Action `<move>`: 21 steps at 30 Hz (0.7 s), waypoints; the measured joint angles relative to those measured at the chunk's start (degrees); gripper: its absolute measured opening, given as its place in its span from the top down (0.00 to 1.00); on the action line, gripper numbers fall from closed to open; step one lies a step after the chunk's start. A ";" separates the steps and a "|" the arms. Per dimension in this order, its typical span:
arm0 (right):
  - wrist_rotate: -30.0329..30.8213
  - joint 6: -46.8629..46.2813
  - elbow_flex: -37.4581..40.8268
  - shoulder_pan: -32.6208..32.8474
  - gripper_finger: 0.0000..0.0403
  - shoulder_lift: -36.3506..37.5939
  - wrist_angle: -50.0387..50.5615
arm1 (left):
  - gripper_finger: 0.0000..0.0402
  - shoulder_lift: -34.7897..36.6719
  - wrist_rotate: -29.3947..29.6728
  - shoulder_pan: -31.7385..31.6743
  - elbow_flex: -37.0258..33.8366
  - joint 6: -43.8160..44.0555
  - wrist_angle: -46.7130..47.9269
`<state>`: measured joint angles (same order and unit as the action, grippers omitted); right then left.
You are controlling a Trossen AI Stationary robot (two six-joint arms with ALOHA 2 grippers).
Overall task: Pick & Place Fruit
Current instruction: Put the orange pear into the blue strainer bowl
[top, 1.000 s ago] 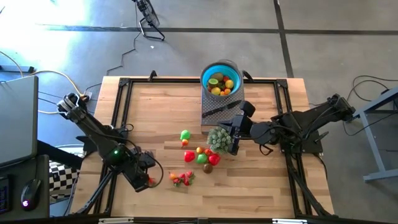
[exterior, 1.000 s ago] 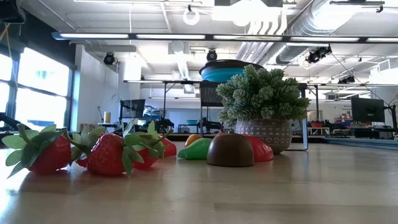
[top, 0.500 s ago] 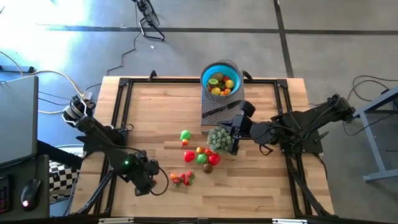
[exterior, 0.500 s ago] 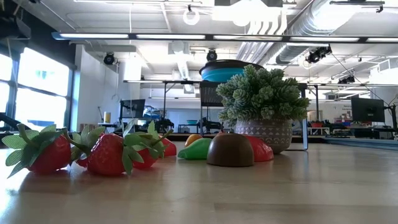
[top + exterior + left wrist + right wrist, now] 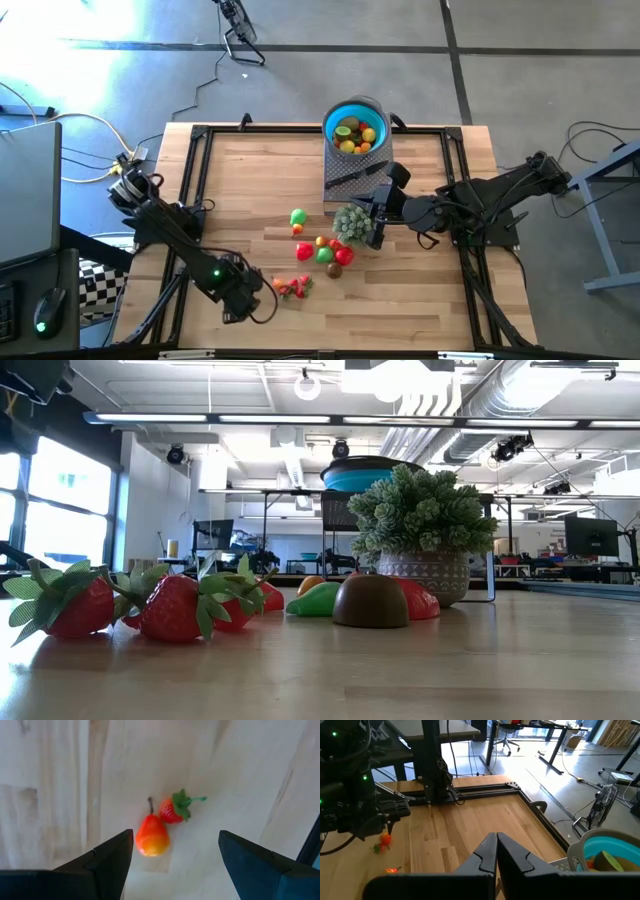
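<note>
Done: the blue bowl [image 5: 355, 130] at the far edge of the counter [image 5: 250, 180] already holds several fruits, green, yellow and orange.
Left: many fruits still lie on the counter. A green one [image 5: 298, 216] lies with a small orange-red one toward the middle, a mixed group [image 5: 325, 251] lies just beside the plant [image 5: 352, 223], and the strawberries [image 5: 293, 288] lie near the front edge. My judgement is that the task is perhaps half done.
Left end effector [image 5: 172, 860]: fingers spread wide, holding nothing. It hangs above an orange pear [image 5: 152, 835] that touches one strawberry [image 5: 173, 811].
Right end effector [image 5: 496, 851]: fingers pressed together, empty, waiting near the plant.
Edges: the strawberries are close to the front rim, so a push toward that side could send them off, I think.
Open room: the front right part of the counter is bare wood. The way to the bowl passes the plant and the right arm, which narrows it.
</note>
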<state>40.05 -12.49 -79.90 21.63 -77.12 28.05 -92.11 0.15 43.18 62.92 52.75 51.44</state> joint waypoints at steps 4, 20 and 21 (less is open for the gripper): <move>0.00 -1.40 0.00 0.00 0.99 0.00 0.24 | 0.28 -0.71 -0.05 -0.01 0.00 0.01 -1.07; 0.00 -1.40 -0.01 0.00 0.99 -0.02 0.46 | 0.28 -0.69 -3.90 0.07 -5.45 -1.51 -1.45; 0.00 -1.40 0.00 0.00 0.99 -0.02 0.45 | 0.28 -0.69 -4.27 0.07 -6.17 -1.51 -2.07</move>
<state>40.05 -13.89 -79.90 21.63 -77.14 28.50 -92.79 -4.12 43.24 56.74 51.24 49.37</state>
